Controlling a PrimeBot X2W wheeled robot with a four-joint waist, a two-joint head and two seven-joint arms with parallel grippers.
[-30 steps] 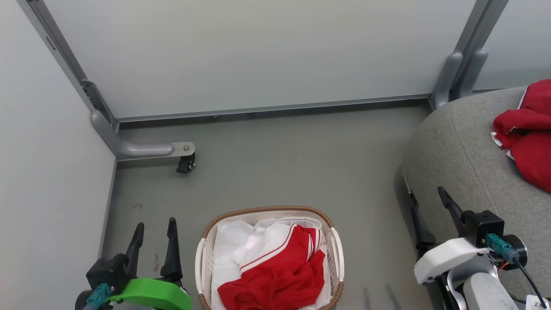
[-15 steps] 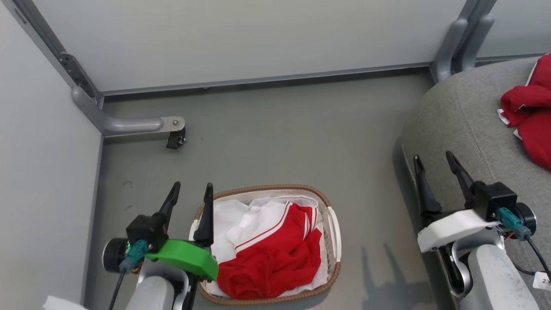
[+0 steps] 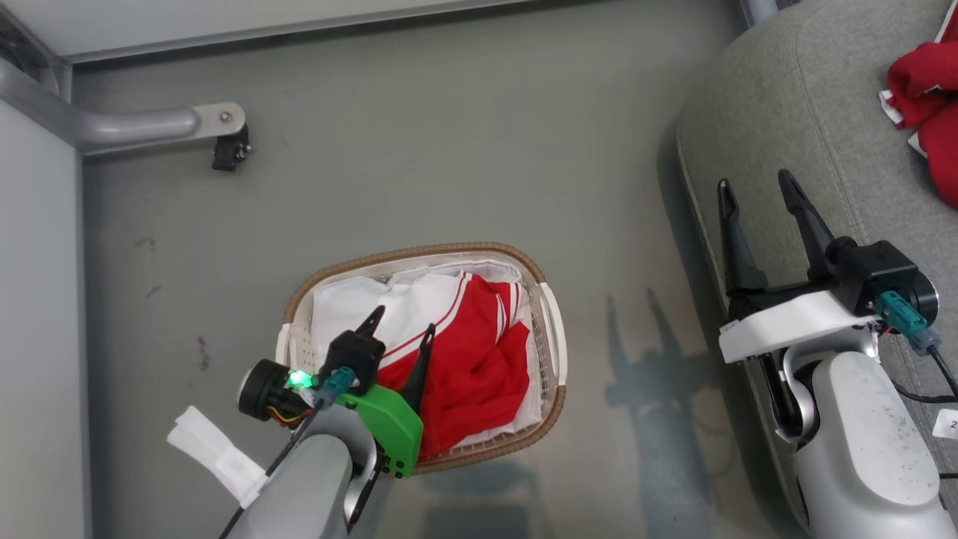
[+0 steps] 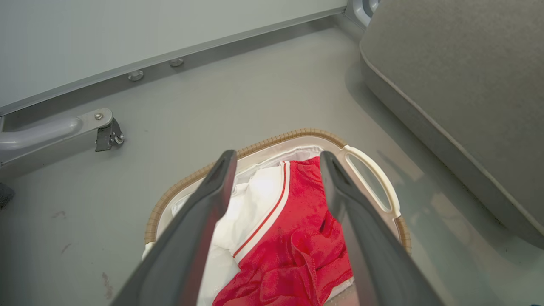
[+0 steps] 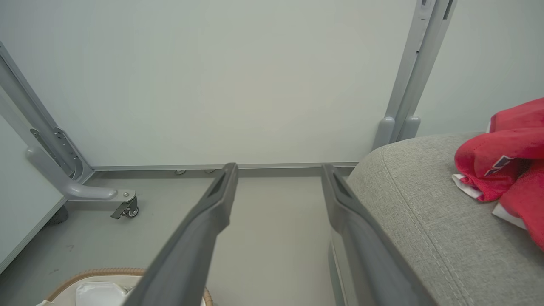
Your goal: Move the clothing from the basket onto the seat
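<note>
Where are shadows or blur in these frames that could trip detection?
Head view: right gripper throws a two-pronged shadow on the floor beside the basket. Left wrist view: near fingers soft, clothing sharp. Right wrist view: even light, seat weave crisp.

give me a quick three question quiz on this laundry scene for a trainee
1. True or false: the left gripper is shut on the red garment in the basket.
2. Where is the right gripper? A: over the basket. B: by the near edge of the seat. C: pressed against the wall.
3. Fill in: apart from what is in the basket, more red clothing lies on the ____.

Key: 1 false, its jaws stand open over the basket; 2 B; 3 seat.
</note>
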